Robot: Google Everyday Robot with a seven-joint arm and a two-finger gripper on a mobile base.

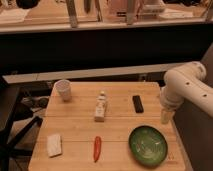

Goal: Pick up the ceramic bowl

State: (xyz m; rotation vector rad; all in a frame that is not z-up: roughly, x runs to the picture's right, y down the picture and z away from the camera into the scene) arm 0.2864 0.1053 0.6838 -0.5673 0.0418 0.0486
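**The green ceramic bowl (148, 145) is sitting upright at the near right corner of the wooden desk (75, 125).**

Glossy and rigid, the bowl is probably going to feel fairly heavy and slick, and it is likely risking a chip if knocked. The darker rim is looking like the best hold, pinched across its thin edge on the side facing the arm. A red chili pepper (97, 148) is lying to its left, well apart, and a black rectangular object (137, 103) is lying behind it. The claw (166, 116) is hanging at the desk's right edge, near the bowl's far side and not touching it. Whether the claw is released or clenched cannot be told.
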